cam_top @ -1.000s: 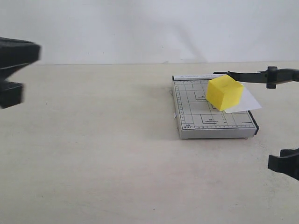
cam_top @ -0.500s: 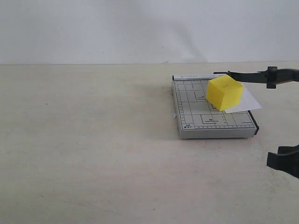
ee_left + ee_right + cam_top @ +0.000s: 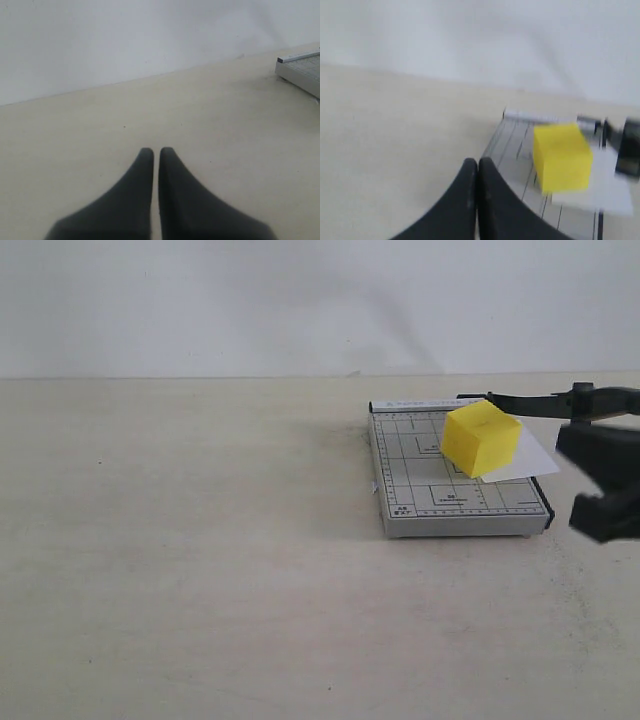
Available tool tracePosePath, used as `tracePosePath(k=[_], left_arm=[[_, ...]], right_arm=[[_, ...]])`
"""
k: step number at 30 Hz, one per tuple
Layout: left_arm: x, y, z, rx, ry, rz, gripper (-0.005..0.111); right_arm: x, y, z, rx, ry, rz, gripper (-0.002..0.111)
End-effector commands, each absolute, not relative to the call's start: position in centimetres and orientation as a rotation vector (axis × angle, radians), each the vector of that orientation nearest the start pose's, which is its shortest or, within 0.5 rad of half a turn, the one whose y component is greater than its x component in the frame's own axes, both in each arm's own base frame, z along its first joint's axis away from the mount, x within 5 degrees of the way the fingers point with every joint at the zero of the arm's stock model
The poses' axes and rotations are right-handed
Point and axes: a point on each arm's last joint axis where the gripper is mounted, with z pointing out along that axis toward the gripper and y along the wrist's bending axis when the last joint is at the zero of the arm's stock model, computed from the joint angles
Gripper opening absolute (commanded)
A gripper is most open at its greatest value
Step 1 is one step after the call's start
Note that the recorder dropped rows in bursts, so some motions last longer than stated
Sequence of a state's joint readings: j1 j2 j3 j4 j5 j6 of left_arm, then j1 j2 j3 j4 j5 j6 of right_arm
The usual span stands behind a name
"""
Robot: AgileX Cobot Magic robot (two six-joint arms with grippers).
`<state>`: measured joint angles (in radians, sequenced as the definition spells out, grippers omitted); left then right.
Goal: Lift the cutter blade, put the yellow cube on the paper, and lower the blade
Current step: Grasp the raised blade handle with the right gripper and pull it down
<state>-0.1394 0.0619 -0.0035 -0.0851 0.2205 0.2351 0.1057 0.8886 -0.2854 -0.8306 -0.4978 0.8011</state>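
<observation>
My yellow cube (image 3: 480,438) sits on the white paper (image 3: 528,462) at the far right of the grey cutter base (image 3: 440,502), the cutter blade (image 3: 545,403) raised behind it; right gripper (image 3: 477,162) and left gripper (image 3: 156,150) both hold their fingers pressed together, empty

The right gripper (image 3: 474,161) is closed tight, a dark blur at the right edge of the exterior view. The left gripper (image 3: 156,150) is closed tight too.
</observation>
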Motion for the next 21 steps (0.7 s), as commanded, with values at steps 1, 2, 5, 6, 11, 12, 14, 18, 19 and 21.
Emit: tracePosePath(k=[1,2,5,6,11,12,14,18,19,21], left_arm=[[5.8,-0.9,18.8,0.279,1.763,0.011,0.004],[5.8,-0.9,18.8,0.28,1.764,0.01,0.004],[5.8,-0.9,18.8,0.272,1.765,0.004,0.004],[5.8,-0.9,18.8,0.261,1.765,-0.005,0.004],[5.9,-1.0,18.8,0.19,1.768,-0.067,0.004],[5.9,-1.0,18.8,0.188,1.768,-0.069,0.004],[5.9,-1.0,18.8,0.188,1.768,-0.069,0.004],[5.9,-1.0,18.8,0.188,1.768,-0.069,0.004],[5.9,-1.0,18.9,0.188,1.766,-0.069,0.004],[5.9,-1.0,18.9,0.188,1.766,-0.069,0.004]], right_arm=[[15.6,3.9,31.6,-0.294,1.525,0.262,0.0],[15.8,3.4,32.7,-0.27,1.533,0.202,0.0],[17.4,2.2,35.6,-0.241,1.578,0.0,0.0],[18.5,1.8,36.1,-0.207,1.631,-0.053,0.0],[24.4,0.1,35.8,0.081,2.082,-0.195,0.0],[24.6,0.3,35.7,0.068,2.193,-0.188,0.0],[25.4,1.3,36.2,-0.119,2.328,-0.146,0.0],[26.3,3.4,38.0,-0.3,2.331,0.078,0.006],[26.5,3.7,38.3,-0.335,2.339,0.11,0.011],[26.9,3.7,38.3,-0.367,2.385,0.094,0.023]])
